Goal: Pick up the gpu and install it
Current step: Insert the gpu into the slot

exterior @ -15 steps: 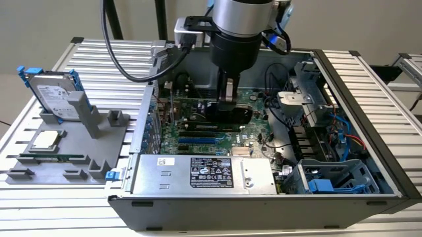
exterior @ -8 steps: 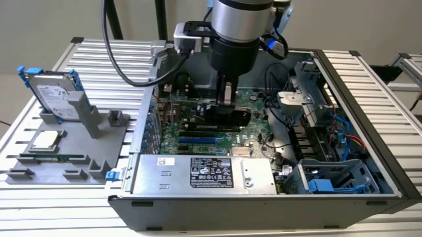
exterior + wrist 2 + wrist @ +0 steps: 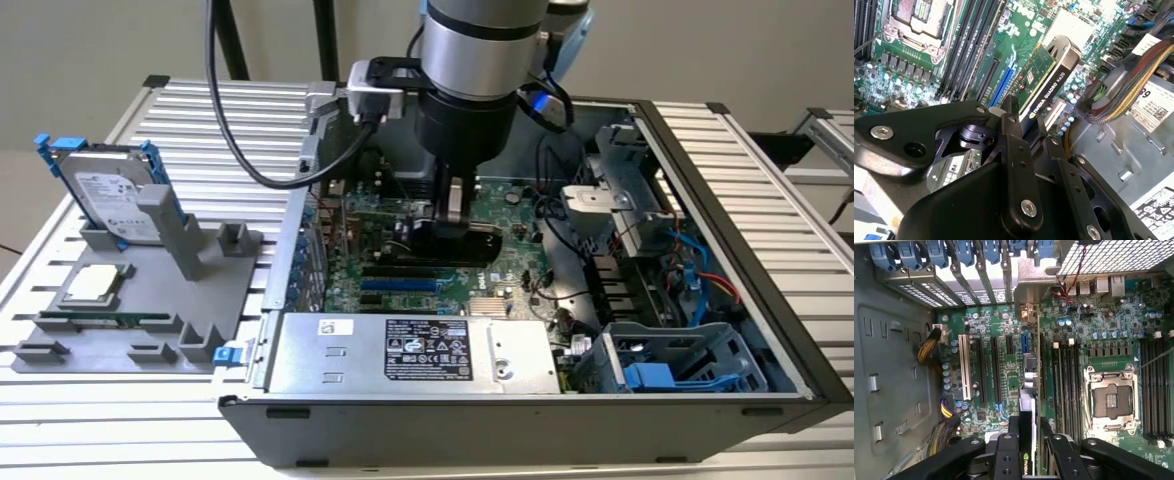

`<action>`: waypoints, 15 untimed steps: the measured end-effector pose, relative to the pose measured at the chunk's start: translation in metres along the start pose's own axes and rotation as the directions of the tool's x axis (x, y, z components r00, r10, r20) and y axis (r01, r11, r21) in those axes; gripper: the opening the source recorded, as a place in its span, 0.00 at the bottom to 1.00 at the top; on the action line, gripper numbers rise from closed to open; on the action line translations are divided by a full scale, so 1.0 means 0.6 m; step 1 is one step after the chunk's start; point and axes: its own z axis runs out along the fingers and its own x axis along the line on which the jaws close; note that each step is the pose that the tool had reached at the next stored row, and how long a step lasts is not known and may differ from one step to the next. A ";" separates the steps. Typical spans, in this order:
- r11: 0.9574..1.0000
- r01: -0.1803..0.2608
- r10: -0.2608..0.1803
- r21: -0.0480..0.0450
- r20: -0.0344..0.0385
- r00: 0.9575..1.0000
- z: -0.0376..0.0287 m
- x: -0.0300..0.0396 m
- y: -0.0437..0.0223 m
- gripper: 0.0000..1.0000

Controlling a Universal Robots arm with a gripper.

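Gripper holds gpu inside computer case.

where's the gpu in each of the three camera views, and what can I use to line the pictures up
Exterior view: the gpu hangs in the gripper above the motherboard, inside the open case.
Second wrist view: the gpu stands edge-on over the expansion slots.
First wrist view: its thin edge rises from between the gripper's links.
Shared landmark: the blue slot.
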 end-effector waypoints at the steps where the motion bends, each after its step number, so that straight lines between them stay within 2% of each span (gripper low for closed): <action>1: 1.000 0.001 -0.001 0.000 0.000 1.000 0.002 0.000 0.000 0.00; 8: 1.000 0.001 -0.001 0.000 0.000 1.000 0.013 0.001 0.004 0.00; 15: 1.000 0.001 -0.001 -0.001 0.000 1.000 0.014 0.001 0.004 0.00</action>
